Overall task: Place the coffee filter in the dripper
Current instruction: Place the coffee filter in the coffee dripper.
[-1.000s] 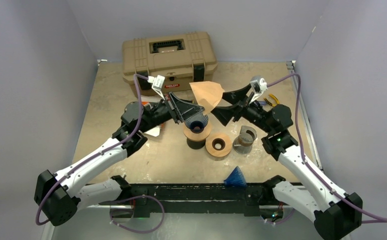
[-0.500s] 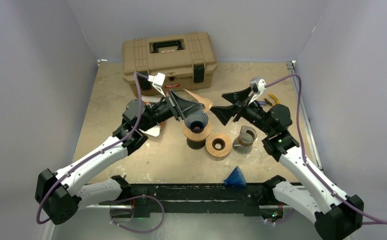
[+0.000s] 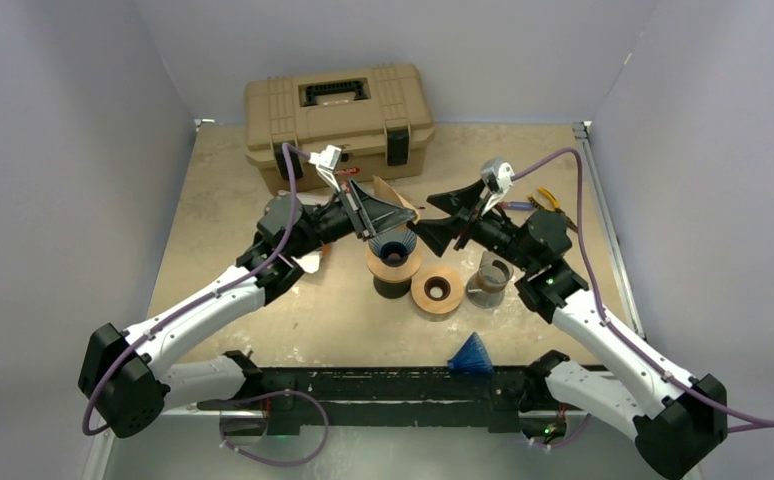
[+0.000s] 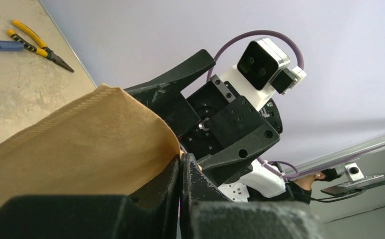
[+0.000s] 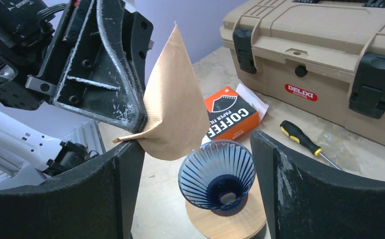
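Right now our left gripper [image 4: 180,167] is clamped tight on the lower edge of the coffee filter [image 4: 81,144]. It holds the brown paper cone in the air just above the dripper [image 5: 216,174] and a little to one side, not yet in it. The blue ribbed dripper sits upright on its round wooden stand [image 5: 230,224]. Our right gripper [image 5: 195,144] hangs with its jaws spread wide, up in the air beside the filter, gripping nothing. The filter's lower corner comes close to it, and we cannot tell whether they touch. Behind the dripper lie an orange filter box [image 5: 230,114], a screwdriver [image 5: 302,139] and the tan toolbox [image 5: 320,30].
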You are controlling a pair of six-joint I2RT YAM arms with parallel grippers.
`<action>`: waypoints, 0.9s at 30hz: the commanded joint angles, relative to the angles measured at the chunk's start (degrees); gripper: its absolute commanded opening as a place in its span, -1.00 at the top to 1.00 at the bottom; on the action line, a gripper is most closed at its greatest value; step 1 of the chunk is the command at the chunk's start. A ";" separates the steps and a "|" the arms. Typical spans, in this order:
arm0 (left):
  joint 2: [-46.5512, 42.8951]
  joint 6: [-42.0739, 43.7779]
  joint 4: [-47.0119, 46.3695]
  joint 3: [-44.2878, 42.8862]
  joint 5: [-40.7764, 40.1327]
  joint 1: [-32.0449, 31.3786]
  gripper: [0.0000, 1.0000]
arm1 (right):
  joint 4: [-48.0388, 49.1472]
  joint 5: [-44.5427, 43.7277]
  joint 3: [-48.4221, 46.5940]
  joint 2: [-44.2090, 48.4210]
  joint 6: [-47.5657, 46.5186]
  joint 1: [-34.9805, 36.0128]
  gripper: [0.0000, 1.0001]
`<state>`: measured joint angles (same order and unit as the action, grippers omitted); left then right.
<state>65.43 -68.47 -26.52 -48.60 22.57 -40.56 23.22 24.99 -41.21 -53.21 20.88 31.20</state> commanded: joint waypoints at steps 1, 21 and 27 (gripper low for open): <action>0.34 -2.74 -3.83 -1.47 1.42 0.06 1.00 | 4.65 -1.15 0.37 1.27 -1.31 0.82 -0.59; -0.54 -4.47 -7.14 0.60 -0.22 0.44 1.00 | 5.08 -5.97 2.14 3.58 -1.30 1.31 -0.41; -3.84 -3.08 -6.39 2.14 -3.69 1.63 1.00 | 2.13 -8.68 3.85 5.53 -2.22 1.32 -0.65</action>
<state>65.17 -72.79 -31.14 -47.64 21.71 -40.01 26.41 19.51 -37.85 -49.84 20.29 32.25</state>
